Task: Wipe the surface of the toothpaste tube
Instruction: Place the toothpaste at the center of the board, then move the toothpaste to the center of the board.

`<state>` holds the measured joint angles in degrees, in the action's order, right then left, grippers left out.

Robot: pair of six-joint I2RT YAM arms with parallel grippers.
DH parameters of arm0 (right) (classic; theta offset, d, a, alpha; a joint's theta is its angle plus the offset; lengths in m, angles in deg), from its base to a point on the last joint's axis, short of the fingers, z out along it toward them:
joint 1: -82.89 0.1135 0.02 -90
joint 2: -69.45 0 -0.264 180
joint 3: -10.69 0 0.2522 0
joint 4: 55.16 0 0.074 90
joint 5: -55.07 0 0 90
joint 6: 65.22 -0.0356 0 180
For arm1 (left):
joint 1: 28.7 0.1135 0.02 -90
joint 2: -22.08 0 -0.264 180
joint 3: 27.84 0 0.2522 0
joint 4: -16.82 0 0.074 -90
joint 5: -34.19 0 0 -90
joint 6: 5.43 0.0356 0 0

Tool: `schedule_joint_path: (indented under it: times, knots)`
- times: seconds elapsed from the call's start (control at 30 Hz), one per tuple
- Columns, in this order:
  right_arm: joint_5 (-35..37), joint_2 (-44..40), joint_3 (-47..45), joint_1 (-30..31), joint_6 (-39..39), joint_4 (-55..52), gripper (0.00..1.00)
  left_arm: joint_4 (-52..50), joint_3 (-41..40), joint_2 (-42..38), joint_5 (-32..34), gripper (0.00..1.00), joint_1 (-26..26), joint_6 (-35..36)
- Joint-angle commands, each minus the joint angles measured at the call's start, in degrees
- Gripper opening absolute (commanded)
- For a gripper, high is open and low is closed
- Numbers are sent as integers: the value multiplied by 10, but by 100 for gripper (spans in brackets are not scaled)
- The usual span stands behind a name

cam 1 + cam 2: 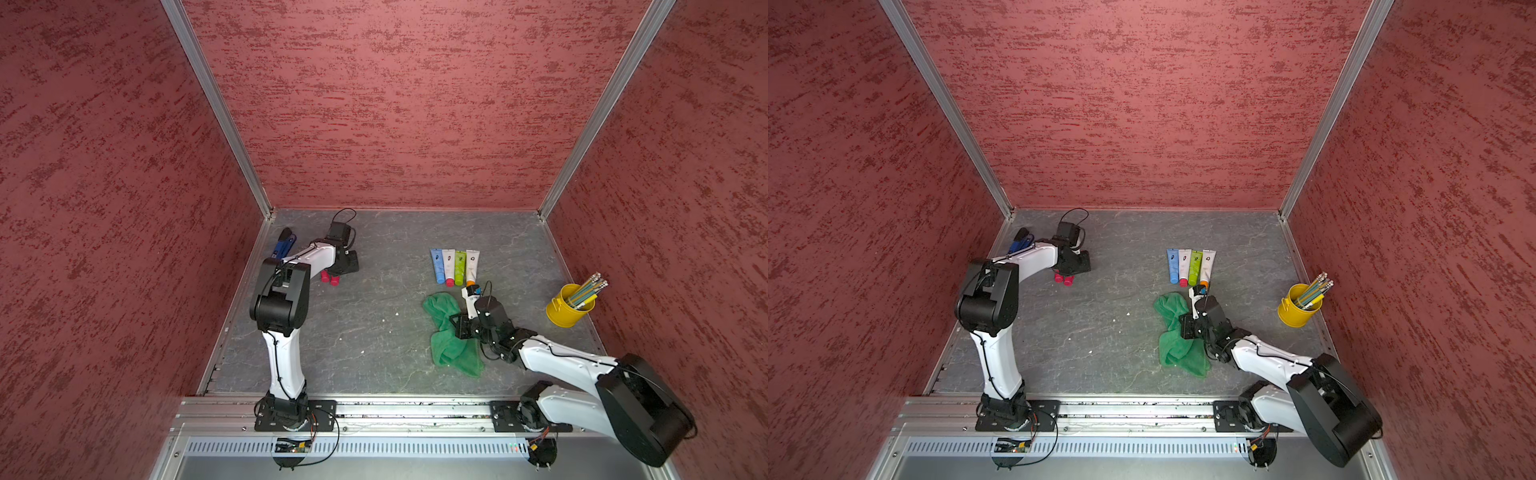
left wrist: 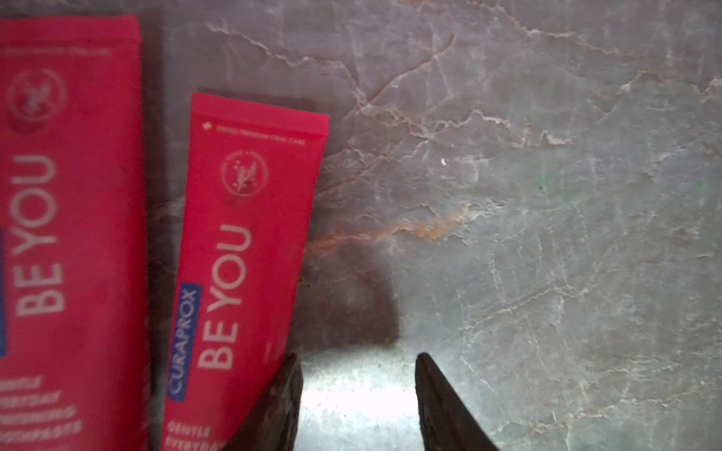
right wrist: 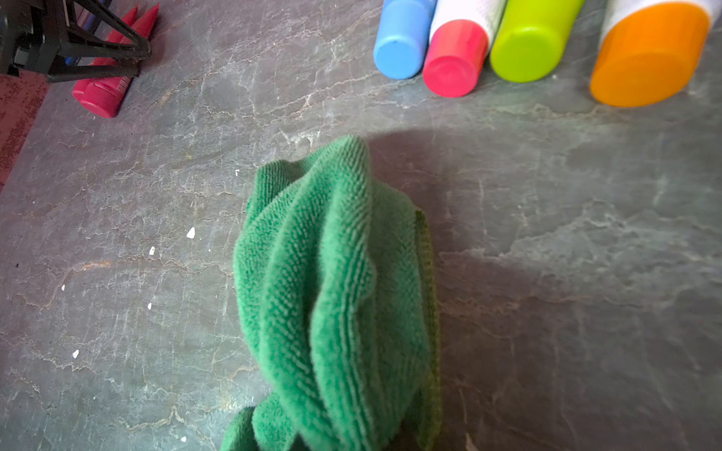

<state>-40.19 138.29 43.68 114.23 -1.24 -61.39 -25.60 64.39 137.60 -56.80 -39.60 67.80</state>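
Our left gripper (image 2: 357,390) stands apart, red plastic toothpaste tube (image 2: 250,250) just outside it — our right gripper (image 1: 456,327) clamps the green microfibre cloth (image 3: 332,293).

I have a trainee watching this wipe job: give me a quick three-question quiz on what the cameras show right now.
1. True or false: the right gripper is shut on the green cloth.
2. How many are in the row of tubes past the cloth? A) two B) four C) six
3. Fill in: the left gripper hangs open beside two ___ toothpaste tubes.
Key: 1 true; 2 B; 3 red.
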Motion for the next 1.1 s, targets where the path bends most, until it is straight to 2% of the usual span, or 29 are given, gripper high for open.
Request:
schedule_joint_path:
  times: [0.0,0.27,0.4,0.57,0.7,0.87,1.07]
  knots:
    - [-9,8,15,0,12,5,0,3,16,13,22,49,4,14]
    - [-9,10,16,0,12,4,0,2,15,4,50,50,3,17]
    - [-12,13,17,0,13,5,0,2,14,-20,39,53,-16,8]
    - [-18,17,19,2,17,6,0,-2,23,-73,43,60,-105,-37]
    - [-31,17,17,5,20,9,0,9,57,-81,40,63,-188,-76]
    - [-31,15,18,8,19,4,0,53,98,-40,16,65,-273,-133]
    - [-26,48,32,12,24,3,0,31,185,58,12,65,-302,-140]
